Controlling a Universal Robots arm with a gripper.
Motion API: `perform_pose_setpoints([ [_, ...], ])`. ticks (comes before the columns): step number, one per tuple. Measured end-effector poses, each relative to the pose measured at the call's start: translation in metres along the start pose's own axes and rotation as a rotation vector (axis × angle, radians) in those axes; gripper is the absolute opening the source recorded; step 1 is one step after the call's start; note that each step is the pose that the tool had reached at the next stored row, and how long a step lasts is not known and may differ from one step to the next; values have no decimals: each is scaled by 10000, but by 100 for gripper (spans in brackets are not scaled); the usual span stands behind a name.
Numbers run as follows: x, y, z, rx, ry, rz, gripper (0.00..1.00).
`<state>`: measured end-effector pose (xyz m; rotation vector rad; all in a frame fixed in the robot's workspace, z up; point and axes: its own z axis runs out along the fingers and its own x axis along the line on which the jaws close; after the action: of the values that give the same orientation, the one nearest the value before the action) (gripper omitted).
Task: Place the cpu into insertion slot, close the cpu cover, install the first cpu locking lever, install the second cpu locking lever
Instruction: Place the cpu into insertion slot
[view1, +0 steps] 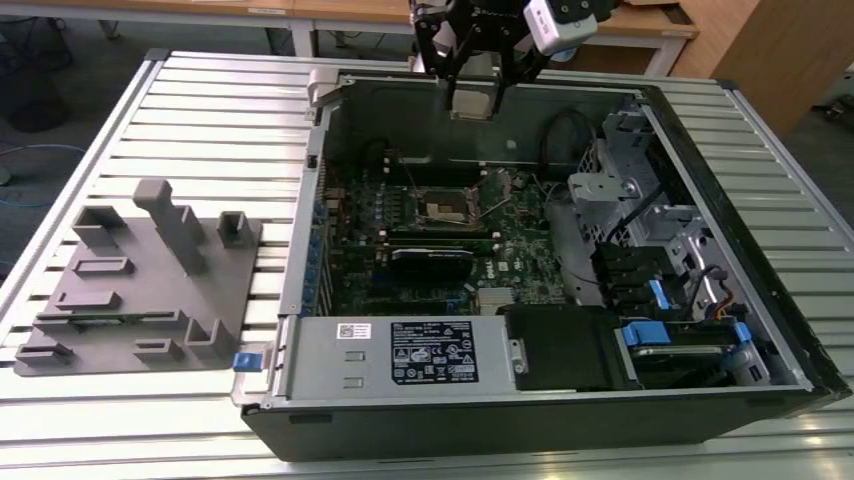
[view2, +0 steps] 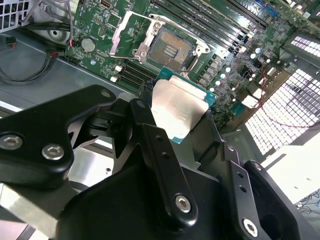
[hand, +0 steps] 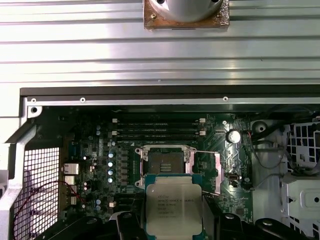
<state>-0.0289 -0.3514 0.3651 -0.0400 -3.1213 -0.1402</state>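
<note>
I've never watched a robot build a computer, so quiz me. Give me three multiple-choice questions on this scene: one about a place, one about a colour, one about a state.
1. The insertion slot is: A covered over; B filled with a chip; C open and empty.
2. The top of the cpu is: A silvery-grey; B red; C black.
3. The cpu is: A seated in the slot; B gripped in the hand above the board; C lying on the case floor.

Answers: C, the slot's golden contact field lies bare; A, both wrist views show pale metal; B, the hand clamps it, clear of the slot.
</note>
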Motion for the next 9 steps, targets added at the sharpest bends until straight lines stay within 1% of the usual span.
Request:
perform_pose_setpoints([
  [3, 5, -4, 35, 0, -20, -2, 54],
  [9, 15, -15, 132, 0, -67, -8, 54],
])
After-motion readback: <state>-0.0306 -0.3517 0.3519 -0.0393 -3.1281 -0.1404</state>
